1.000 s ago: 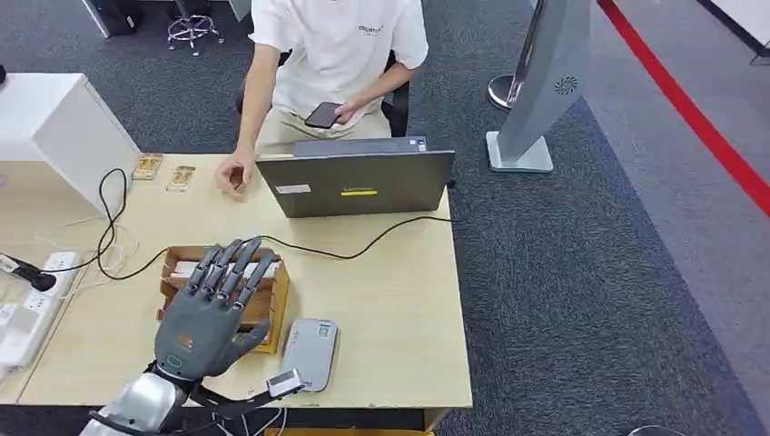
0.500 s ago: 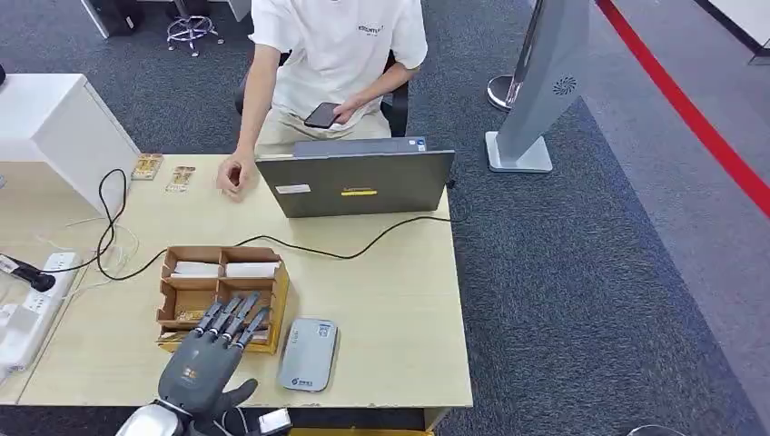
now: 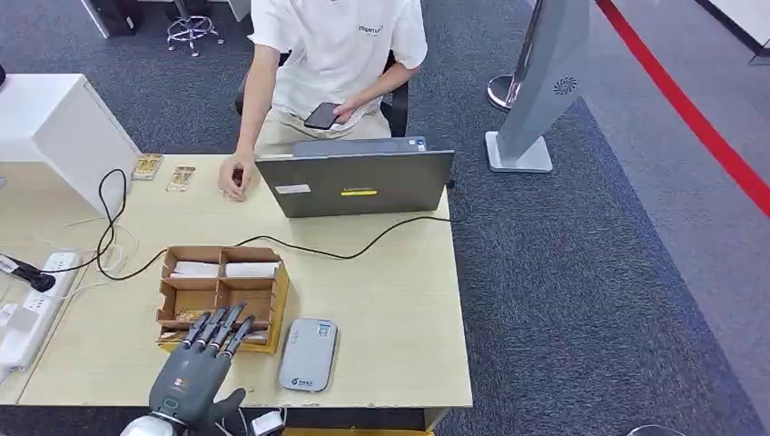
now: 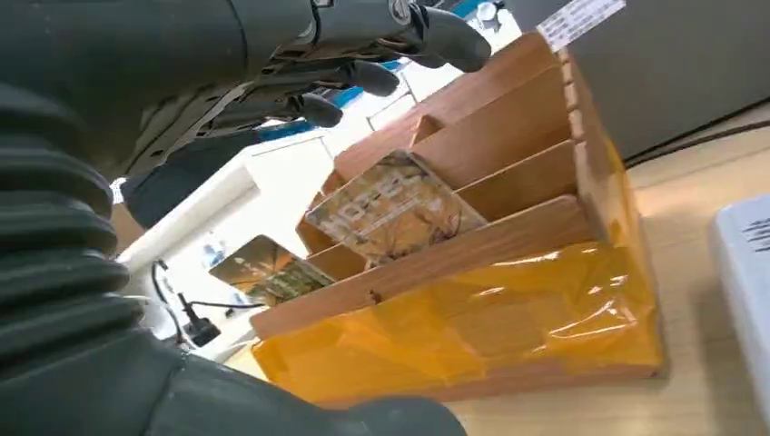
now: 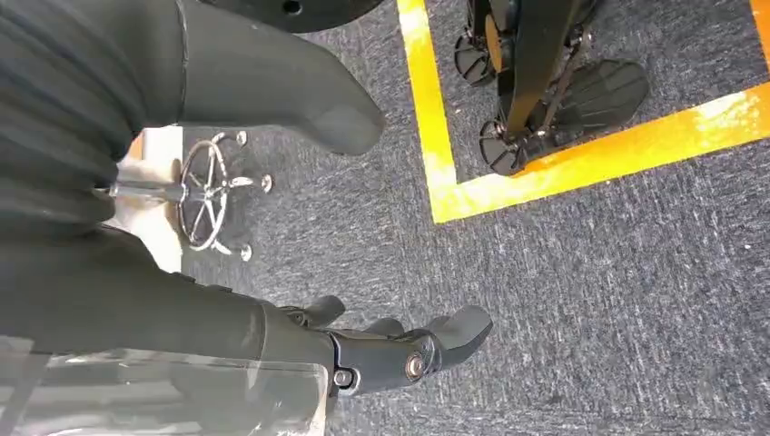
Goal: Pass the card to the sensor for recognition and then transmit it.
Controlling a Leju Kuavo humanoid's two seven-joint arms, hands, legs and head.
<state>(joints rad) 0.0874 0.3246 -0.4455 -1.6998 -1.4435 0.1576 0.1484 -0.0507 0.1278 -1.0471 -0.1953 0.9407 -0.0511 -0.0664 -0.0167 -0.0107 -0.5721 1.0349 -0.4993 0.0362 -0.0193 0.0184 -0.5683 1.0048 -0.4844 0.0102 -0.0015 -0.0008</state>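
A wooden card box [image 3: 280,295] sits on the table, with white cards [image 3: 225,270] in its far compartments and patterned cards [image 3: 188,316] in the near ones. The grey sensor [image 3: 308,354] lies flat just right of the box. My left hand [image 3: 195,374] hovers at the table's near edge, fingers spread, fingertips over the box's near rim, holding nothing. In the left wrist view, the left hand [image 4: 209,82] is above the box [image 4: 545,272], where a patterned card [image 4: 390,204] leans upright. My right hand [image 5: 227,336] hangs over the carpet, fingers apart and empty.
A laptop [image 3: 356,182] stands at the table's far side, with a black cable [image 3: 345,250] running across the table. A seated person [image 3: 336,54] behind it holds a phone, one hand on the table. A power strip [image 3: 23,318] and a white box [image 3: 54,127] are on the left.
My left hand has drawn back from over the card box toward the table's near edge, still holding nothing. The box, cards and sensor have not moved.
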